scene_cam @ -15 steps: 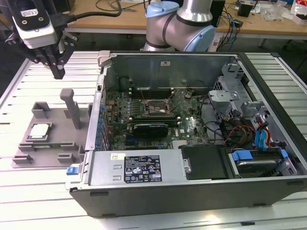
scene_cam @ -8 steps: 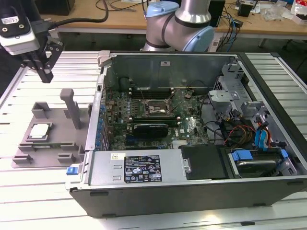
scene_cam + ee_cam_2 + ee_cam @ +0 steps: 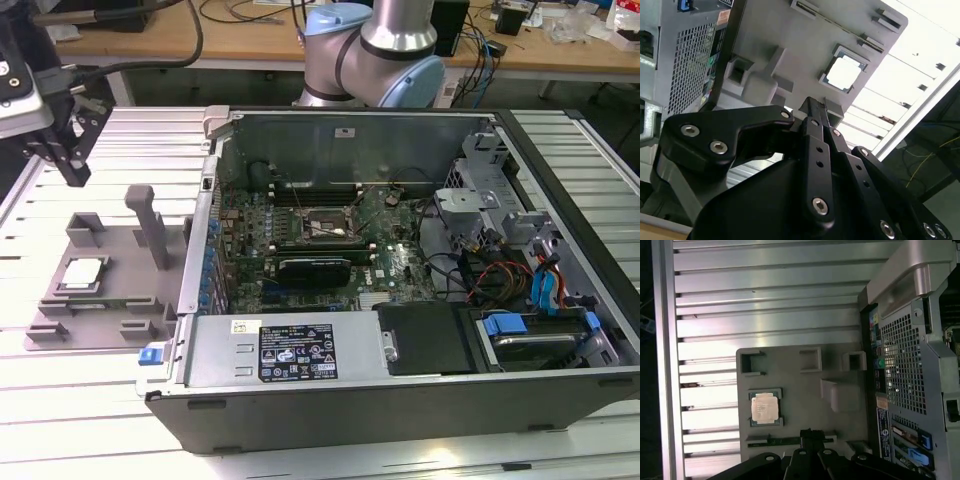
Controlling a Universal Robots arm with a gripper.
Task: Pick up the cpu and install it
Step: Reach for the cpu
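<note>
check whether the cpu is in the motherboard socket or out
Out: the cpu lies flat in its recess on the grey fixture, outside the computer case.

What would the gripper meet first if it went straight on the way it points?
Probably the grey fixture plate, just beside the cpu rather than on it; depth is unclear.
</note>
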